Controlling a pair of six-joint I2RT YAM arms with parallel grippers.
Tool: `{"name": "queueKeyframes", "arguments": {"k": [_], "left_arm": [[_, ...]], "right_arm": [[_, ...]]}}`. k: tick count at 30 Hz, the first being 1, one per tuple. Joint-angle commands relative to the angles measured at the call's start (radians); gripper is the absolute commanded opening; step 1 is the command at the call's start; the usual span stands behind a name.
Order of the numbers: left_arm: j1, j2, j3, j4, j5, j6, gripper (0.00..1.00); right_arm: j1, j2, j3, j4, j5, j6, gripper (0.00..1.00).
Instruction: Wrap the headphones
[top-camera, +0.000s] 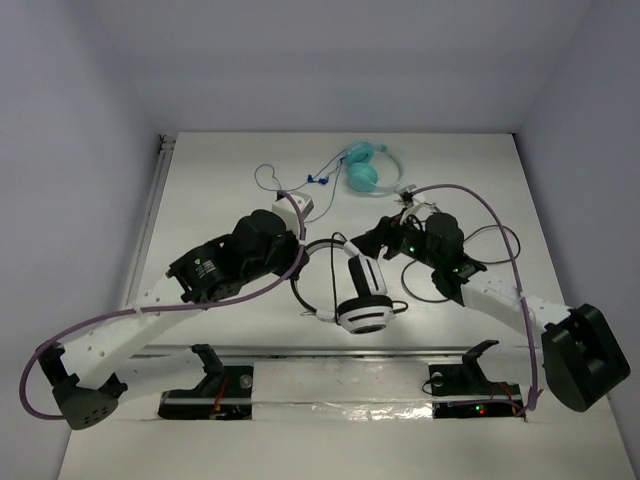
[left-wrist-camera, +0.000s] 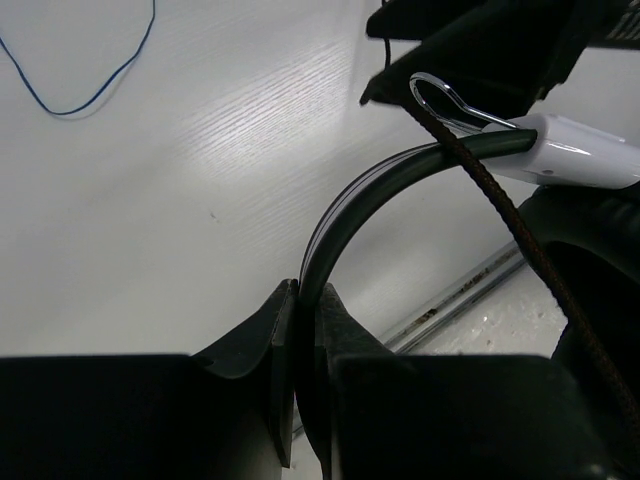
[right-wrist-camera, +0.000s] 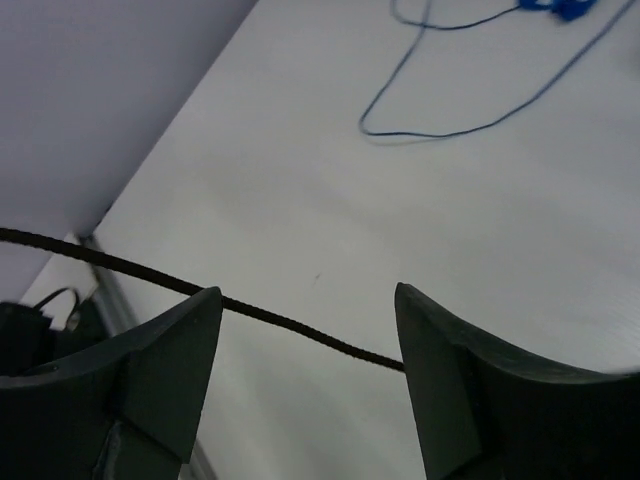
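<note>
The headphones (top-camera: 362, 300) are seen in the middle of the white worktop (top-camera: 200, 190), between the two arms. Their black headband (left-wrist-camera: 380, 190) is clamped by the left claw (left-wrist-camera: 307, 292), which is pressed tight on both sides of it. The right claw (right-wrist-camera: 308, 300) is held apart, and the thin dark cable (right-wrist-camera: 120, 265) is seen crossing the gap between its fingers. Small teal headphones (top-camera: 365, 168) and a blue cable (right-wrist-camera: 450, 125) are laid farther back.
</note>
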Motion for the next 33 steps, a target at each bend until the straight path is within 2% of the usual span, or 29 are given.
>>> {"name": "queueKeyframes", "arguments": {"k": [1,9,14,17,19,20,21,22,28,33], "left_arm": [[0.005,0.001,0.114,-0.039,0.034,-0.004,0.00],[0.014,0.044,0.219,-0.111,0.064,0.012,0.00],[0.014,0.073,0.267,-0.165,0.057,0.024,0.00],[0.023,0.087,0.305,-0.199,0.061,0.033,0.00],[0.023,0.093,0.324,-0.226,0.067,0.038,0.00],[0.023,0.099,0.325,-0.236,0.057,0.039,0.00],[0.023,0.099,0.324,-0.245,0.051,0.039,0.00],[0.032,0.096,0.318,-0.254,0.048,0.039,0.00],[0.065,0.072,0.273,-0.239,0.066,0.045,0.00],[0.118,0.067,0.301,-0.208,0.097,0.067,0.00]], "right_arm": [[0.005,0.063,0.016,0.196,-0.271,-0.006,0.77],[0.005,0.187,0.044,0.224,-0.398,-0.014,0.79],[0.005,0.238,0.059,0.273,-0.460,0.021,0.77],[0.005,0.245,0.076,0.198,-0.397,-0.005,0.64],[0.005,0.234,0.061,0.217,-0.329,0.009,0.40],[0.005,0.206,0.043,0.219,-0.281,0.026,0.14],[0.005,0.191,0.036,0.216,-0.227,0.032,0.05],[0.005,0.173,0.033,0.187,-0.172,0.029,0.00],[0.005,0.021,0.010,0.092,0.173,0.041,0.00],[0.005,-0.013,0.015,0.031,0.230,0.034,0.00]]}}
